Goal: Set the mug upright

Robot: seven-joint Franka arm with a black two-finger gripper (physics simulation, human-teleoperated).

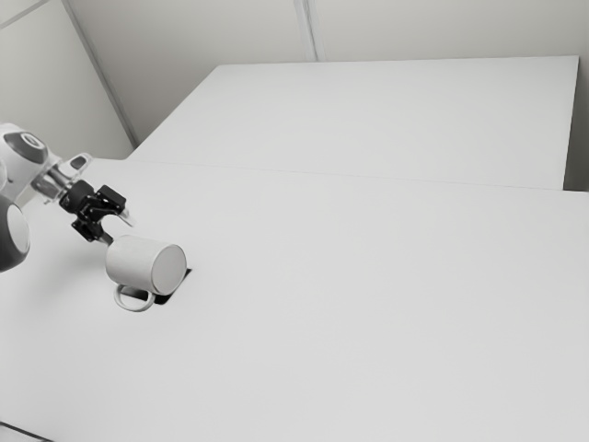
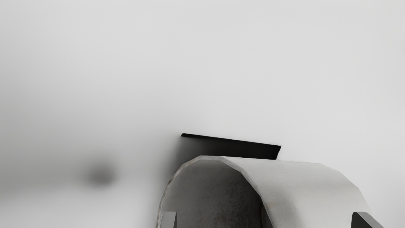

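Note:
The white mug (image 1: 138,262) lies on its side at the exterior view's left, its flat base facing that view's right and its handle (image 1: 135,301) low on the near side. My gripper (image 1: 120,230) is close above the mug's far, open-mouth end, fingers spread. In the wrist view the gripper (image 2: 265,220) stands open: one finger overlaps the mouth of the mug (image 2: 300,186), the other is at the mug's outer side. Whether either finger touches it I cannot tell.
A thin black flat piece (image 2: 246,147) lies under and beside the mug on the white table (image 1: 350,313). A dark cable (image 1: 23,431) crosses the exterior view's lower left corner. Behind stands another white surface (image 1: 386,120).

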